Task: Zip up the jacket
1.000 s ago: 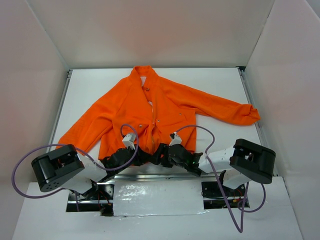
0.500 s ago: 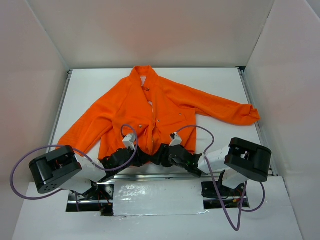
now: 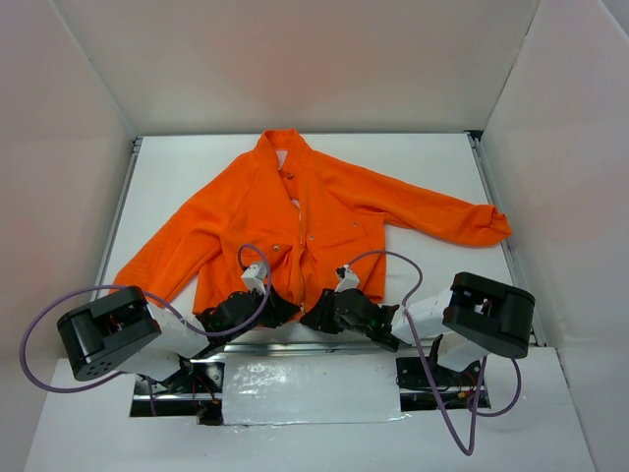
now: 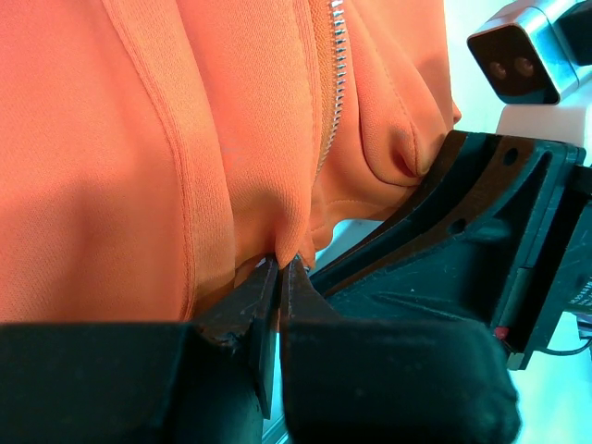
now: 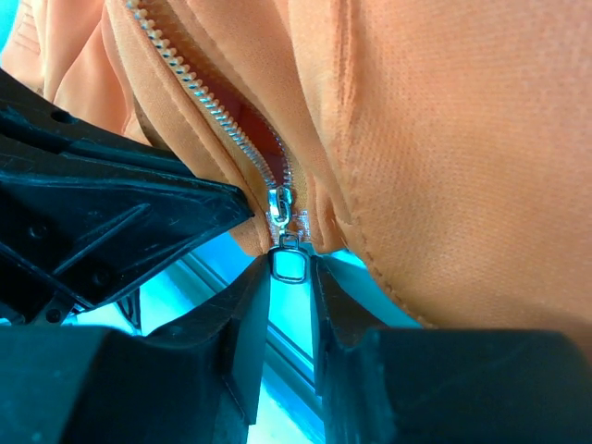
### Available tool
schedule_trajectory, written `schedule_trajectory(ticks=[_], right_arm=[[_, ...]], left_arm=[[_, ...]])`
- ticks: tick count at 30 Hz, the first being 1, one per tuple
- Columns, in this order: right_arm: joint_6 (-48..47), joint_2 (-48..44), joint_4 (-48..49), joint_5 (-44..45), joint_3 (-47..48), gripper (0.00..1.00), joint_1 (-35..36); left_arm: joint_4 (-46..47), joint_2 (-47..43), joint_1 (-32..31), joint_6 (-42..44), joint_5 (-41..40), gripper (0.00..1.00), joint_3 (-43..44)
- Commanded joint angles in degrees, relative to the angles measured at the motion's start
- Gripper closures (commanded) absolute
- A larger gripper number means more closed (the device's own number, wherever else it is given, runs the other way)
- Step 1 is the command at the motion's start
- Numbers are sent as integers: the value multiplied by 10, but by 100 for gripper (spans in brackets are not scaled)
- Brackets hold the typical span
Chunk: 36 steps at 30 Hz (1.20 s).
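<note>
Hem of jacket clamped in left gripper, beside the zipper, as anchor. Right gripper straddles the zipper pull; can't tell if gripped.

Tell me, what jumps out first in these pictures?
The big bright orange jacket, spread flat with its sleeves out on the white table. At its bottom hem, the black left fingers pinch the orange cloth. The right fingers sit on either side of the little silver zipper pull.

Bright orange jacket, silvery zipper, white table
</note>
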Motion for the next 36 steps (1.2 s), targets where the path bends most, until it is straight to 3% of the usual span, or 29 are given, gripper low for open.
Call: schedule_trajectory(ticks=[1,7,11,13,16,17,19,26,36], right_arm=[[5,-5,-15,7,-6,73,5],[10,-4,-26,14,-1,84,6],[13,-11,-46,23,5,98,6],[11,-13,-44,22,4,94,5],[10,-12,-15,9,-6,77,6],[11,-11,-11,7,-8,67,6],[11,-8,9,3,-16,62,6],[-2,-13,62,-7,-36,51,6],[1,-13,137,-17,-66,49,6]], left_arm=[[44,-6,-2,0,6,100,14],[43,-7,-2,0,5,100,12],[44,-6,-2,1,5,100,12],[46,-6,-2,-1,5,100,11],[47,-5,-2,-2,8,100,12],[47,-7,-3,-2,8,100,12],[47,-9,-2,-4,11,100,14],[40,-25,-3,-19,19,100,16],[33,-53,-2,-34,31,100,24]])
